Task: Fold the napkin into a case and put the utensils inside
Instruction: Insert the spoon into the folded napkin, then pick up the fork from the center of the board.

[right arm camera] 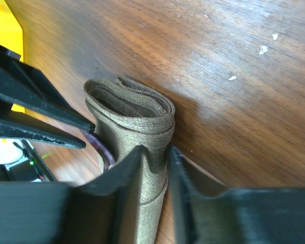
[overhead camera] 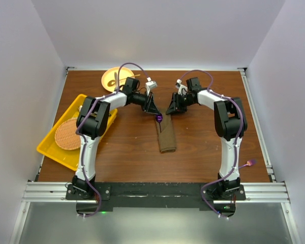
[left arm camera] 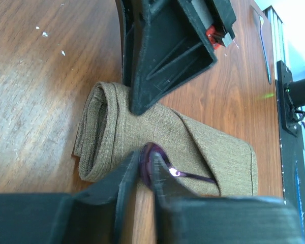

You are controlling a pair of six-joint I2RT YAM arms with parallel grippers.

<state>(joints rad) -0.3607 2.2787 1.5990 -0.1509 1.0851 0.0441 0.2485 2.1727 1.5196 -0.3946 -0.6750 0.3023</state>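
The brown tabletop point(overhead camera: 203, 147) carries the case point(overhead camera: 166, 137), a long narrow pouch in the middle that runs toward my bases, with its far end between my two wrists. My right jaws are pinched on the rolled layers at that far end, just beside the open mouth point(right arm camera: 129, 104). Their job, I judge, is to grip firmly and lift a little so the mouth gapes rather than flattens. My left jaws are pressed together on the spoon point(left arm camera: 157, 165) at its bowl, and the thin handle point(left arm camera: 193, 177) points along the cloth toward the near end. From the left wrist view I cannot quite tell whether the handle tip is under the diagonal flap or only lying on top. I would hold the spoon low and in line with the pouch, slide it in handle first, and release only once the bowl is past the edge, since soft cloth could bunch and push it out.
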